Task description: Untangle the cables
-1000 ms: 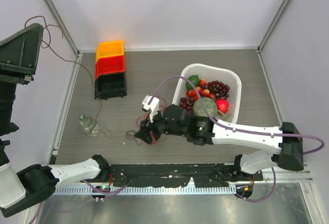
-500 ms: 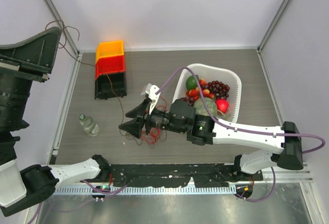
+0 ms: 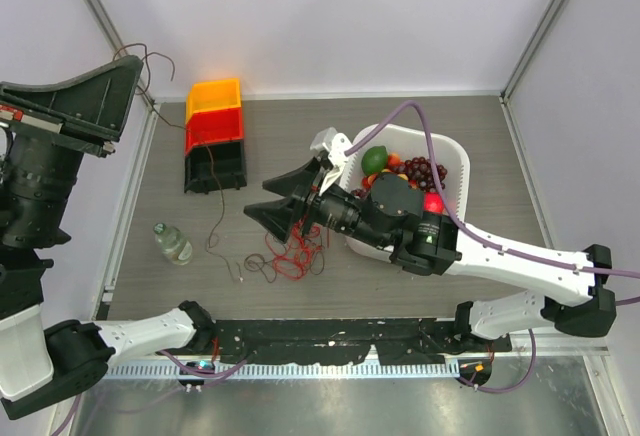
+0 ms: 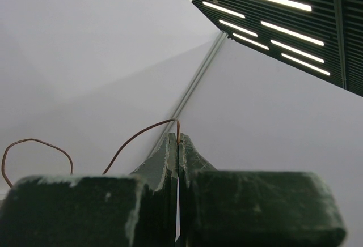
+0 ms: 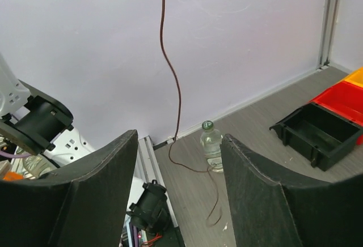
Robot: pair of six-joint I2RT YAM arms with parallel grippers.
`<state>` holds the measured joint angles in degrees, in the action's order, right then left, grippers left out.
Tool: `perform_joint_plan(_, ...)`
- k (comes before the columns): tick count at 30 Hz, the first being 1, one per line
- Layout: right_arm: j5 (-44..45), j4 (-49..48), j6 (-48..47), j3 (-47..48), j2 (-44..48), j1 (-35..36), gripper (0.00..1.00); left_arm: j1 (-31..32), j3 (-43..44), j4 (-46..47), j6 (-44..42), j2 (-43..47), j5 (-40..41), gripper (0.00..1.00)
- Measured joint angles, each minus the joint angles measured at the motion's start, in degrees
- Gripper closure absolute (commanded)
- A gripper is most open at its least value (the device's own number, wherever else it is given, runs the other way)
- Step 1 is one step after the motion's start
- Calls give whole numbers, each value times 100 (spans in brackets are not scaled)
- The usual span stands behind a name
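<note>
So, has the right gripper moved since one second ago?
Yes. In the top view the right gripper has moved away from the near edge, off the tangle of cables, toward the black bin. Its jaws now stand open.

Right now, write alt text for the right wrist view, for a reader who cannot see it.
The right gripper stands open in the foreground, its two dark fingers holding nothing. Beyond the gap, a thin brownish cable strand hangs from above down to the grey table, landing near a clear bottle; a black bin sits at right.
</note>
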<state>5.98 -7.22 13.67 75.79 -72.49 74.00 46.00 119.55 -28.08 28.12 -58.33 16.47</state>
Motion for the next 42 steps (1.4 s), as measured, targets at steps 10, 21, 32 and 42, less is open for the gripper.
perform_joint_plan(10,-15,267,-153,903,-452,-17,35,0,-66,-7,160,-7,-46,100)
perform_joint_plan(21,201,258,-170,765,-870,-87,37,0,-66,-9,302,-31,-153,100)
perform_joint_plan(32,474,138,-2,387,-879,-249,92,0,-101,-9,337,-31,-225,100)
perform_joint_plan(42,-656,-4,391,-391,-168,-249,99,-13,-1307,-1202,-122,-28,1545,100)
